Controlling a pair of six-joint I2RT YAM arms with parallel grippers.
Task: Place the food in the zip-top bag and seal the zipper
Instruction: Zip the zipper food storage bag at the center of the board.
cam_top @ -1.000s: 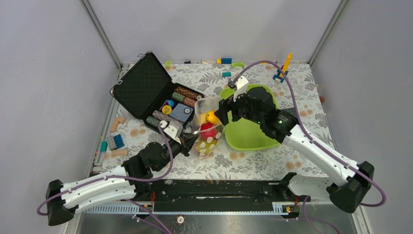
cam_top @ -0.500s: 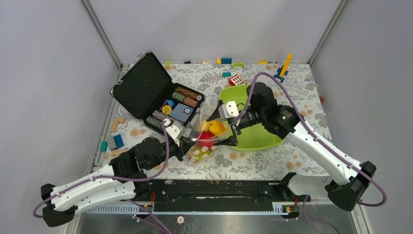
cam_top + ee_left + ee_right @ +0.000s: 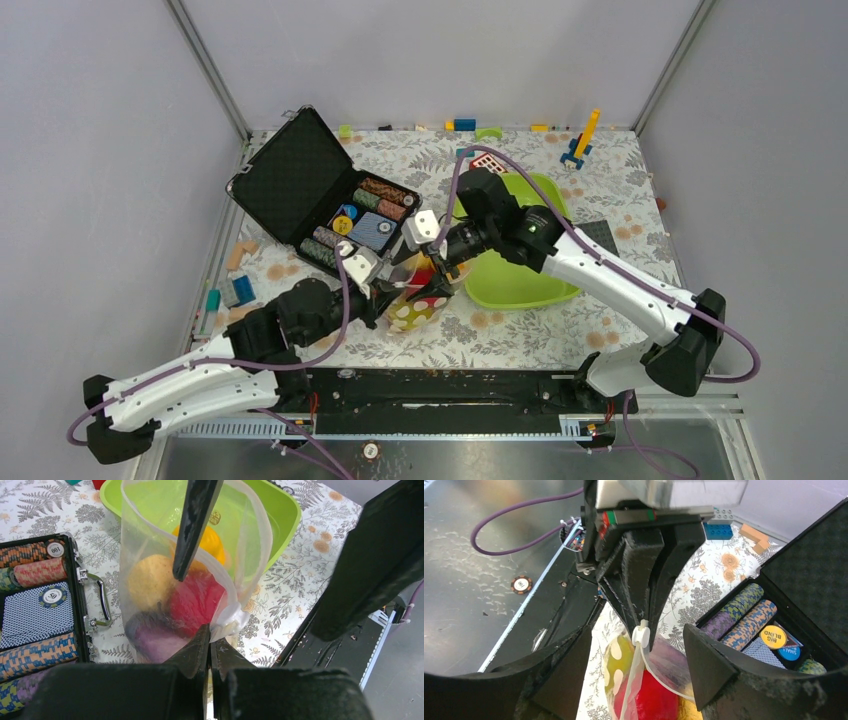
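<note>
Food (image 3: 192,600) sat inside the zip-top bag (image 3: 145,545), which stood just beside the lime-green tray (image 3: 515,282), on its left-arm side. The left gripper (image 3: 210,642) was pinched tight on the zipper (image 3: 641,633) at its slider. The right gripper (image 3: 636,629) was spread wide, straddling the bag's gaping mouth and gripping nothing.

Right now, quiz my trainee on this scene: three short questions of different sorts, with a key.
1. True or false: the zip-top bag is sealed shut.
2. Where does the left gripper pinch the bag? A, at the rim beside the white slider tab; B, at a bottom corner; C, nowhere, it hangs open.
3. Fill in: the right gripper, one finger on each side of the bag's mouth, has its jaws ____.
Key: 1 false; 2 A; 3 open.
</note>
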